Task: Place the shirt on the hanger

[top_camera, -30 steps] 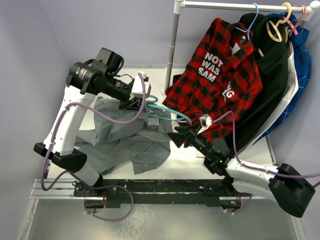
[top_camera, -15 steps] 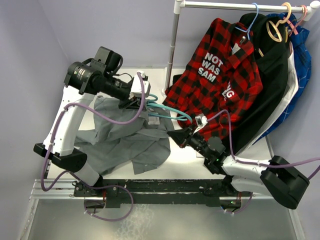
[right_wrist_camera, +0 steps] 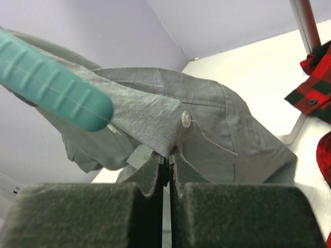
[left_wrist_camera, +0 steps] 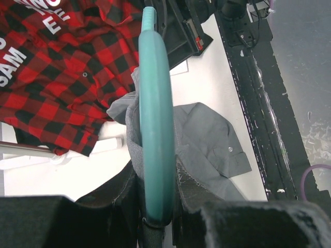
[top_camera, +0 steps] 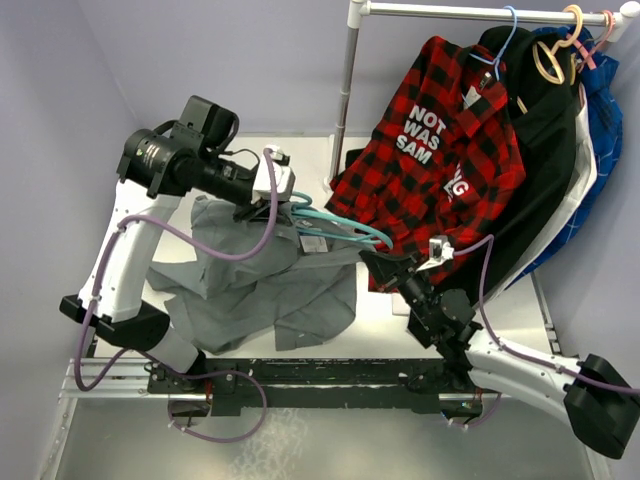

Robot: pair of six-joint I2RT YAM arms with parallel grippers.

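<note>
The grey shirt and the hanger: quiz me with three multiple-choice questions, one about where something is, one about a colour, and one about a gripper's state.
1. Where is the red-and-black plaid shirt?
A. Flat on the table
B. Hanging from the rail
C. In a gripper

2. What colour is the hanger in the left gripper?
A. Teal
B. Pink
C. Tan

3. What is the right gripper doing?
A. Standing wide open
B. Gripping the hanger
C. Pinching the grey shirt

Answers:
1 B: it drapes down from the rail at the rear right.
2 A: the left wrist view shows a teal bar clamped in that gripper.
3 C: the right wrist view shows the jaws closed on a grey fabric edge.
</note>
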